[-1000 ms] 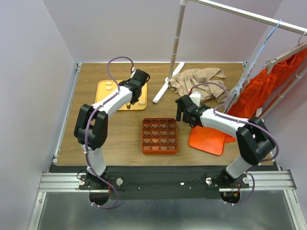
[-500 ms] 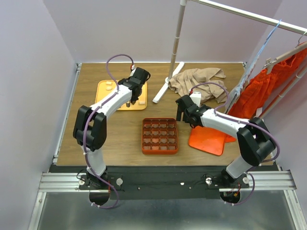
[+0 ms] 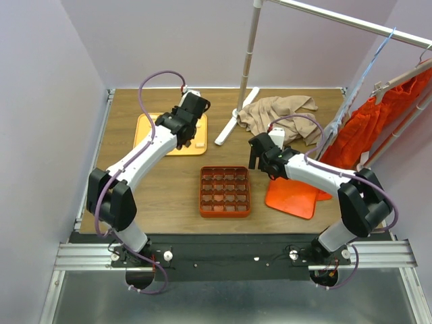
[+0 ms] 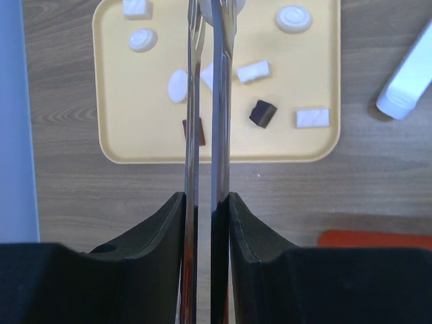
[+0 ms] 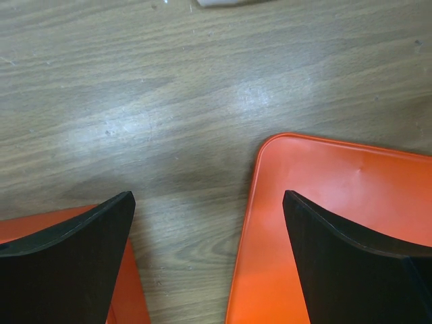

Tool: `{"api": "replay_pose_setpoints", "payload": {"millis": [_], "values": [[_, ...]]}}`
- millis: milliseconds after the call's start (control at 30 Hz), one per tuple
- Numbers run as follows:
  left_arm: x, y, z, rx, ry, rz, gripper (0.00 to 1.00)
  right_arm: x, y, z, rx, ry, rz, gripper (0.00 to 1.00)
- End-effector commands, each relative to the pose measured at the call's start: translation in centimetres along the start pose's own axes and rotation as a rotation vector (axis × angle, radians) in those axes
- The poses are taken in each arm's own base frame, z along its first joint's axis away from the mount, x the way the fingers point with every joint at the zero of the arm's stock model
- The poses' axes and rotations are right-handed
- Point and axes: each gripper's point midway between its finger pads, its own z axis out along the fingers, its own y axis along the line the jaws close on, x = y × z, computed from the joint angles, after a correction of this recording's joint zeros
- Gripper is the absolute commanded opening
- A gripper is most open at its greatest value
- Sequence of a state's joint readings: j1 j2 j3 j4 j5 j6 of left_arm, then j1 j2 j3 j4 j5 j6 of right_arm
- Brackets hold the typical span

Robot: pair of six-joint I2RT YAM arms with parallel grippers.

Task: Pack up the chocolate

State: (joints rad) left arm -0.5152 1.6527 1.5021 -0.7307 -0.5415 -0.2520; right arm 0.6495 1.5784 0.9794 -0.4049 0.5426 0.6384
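The chocolate lies on a yellow tray (image 3: 144,128) at the back left: several cream-white lumps such as one (image 4: 293,18) and another (image 4: 312,117), and a brown lump (image 4: 262,113). My left gripper (image 3: 183,125) hovers over this tray (image 4: 115,128), shut on thin metal tongs (image 4: 202,101) whose blades reach across the tray. A second brown lump (image 4: 196,132) is partly hidden by the blades. My right gripper (image 3: 255,156) is open and empty (image 5: 208,196) over bare wood between the orange gridded box (image 3: 225,191) and the flat orange tray (image 3: 291,196).
A white stand foot (image 3: 233,121) and its pole stand behind the box; the foot shows in the left wrist view (image 4: 408,81). A beige cloth (image 3: 280,115) lies at the back right. An orange garment (image 3: 378,128) hangs on the rack at right.
The left arm's elbow has swung out to the left and its gripper has shifted slightly back over the yellow tray. The right arm has barely moved.
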Motion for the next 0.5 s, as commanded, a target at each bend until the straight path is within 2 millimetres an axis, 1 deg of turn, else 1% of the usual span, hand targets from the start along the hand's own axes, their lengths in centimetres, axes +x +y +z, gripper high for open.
{"api": "replay_pose_setpoints", "payload": {"millis": [0, 33, 100, 133, 167, 233, 267, 333, 367, 400, 433, 467], "values": [[1.8, -0.7, -3.4, 0.025, -0.009, 0.077, 0.0, -4.2, -0.3, -2.2, 0.005, -0.123, 0.013, 1.0], [1.8, -1.2, -4.5, 0.049, -0.027, 0.084, 0.0, -4.7, -0.4, -2.3, 0.008, -0.135, 0.012, 1.0], [2.6, -1.8, -5.6, 0.076, -0.027, 0.091, 0.0, -5.9, -0.7, -2.8, 0.009, -0.156, 0.018, 1.0], [2.6, -2.0, -6.6, 0.112, -0.039, 0.088, 0.0, -6.3, -0.9, -2.8, 0.003, -0.157, 0.025, 1.0], [3.2, -2.8, -7.3, 0.139, -0.039, 0.104, 0.0, -6.8, -1.2, -2.6, -0.009, -0.148, 0.051, 1.0], [3.8, -3.1, -8.8, 0.165, -0.042, 0.089, 0.0, -7.8, -1.8, -2.7, -0.014, -0.154, 0.088, 1.0], [4.5, -3.9, -9.5, 0.188, -0.04, 0.106, 0.0, -8.2, -2.6, -2.3, -0.003, -0.153, 0.112, 1.0], [5.2, -4.7, -11.2, 0.235, -0.046, 0.103, 0.0, -8.6, -3.1, -2.1, 0.007, -0.153, 0.123, 1.0], [5.6, -5.2, -11.7, 0.254, -0.045, 0.108, 0.0, -8.9, -3.4, -1.9, 0.013, -0.154, 0.131, 1.0], [6.1, -6.4, -12.9, 0.298, -0.052, 0.129, 0.0, -8.9, -3.6, -1.8, 0.018, -0.152, 0.13, 1.0], [6.5, -7.0, -14.0, 0.351, -0.054, 0.121, 0.0, -9.1, -3.7, -1.9, 0.016, -0.153, 0.136, 1.0], [7.2, -7.7, -14.5, 0.382, -0.05, 0.133, 0.0, -9.2, -4.0, -1.8, 0.015, -0.15, 0.149, 1.0]]}}
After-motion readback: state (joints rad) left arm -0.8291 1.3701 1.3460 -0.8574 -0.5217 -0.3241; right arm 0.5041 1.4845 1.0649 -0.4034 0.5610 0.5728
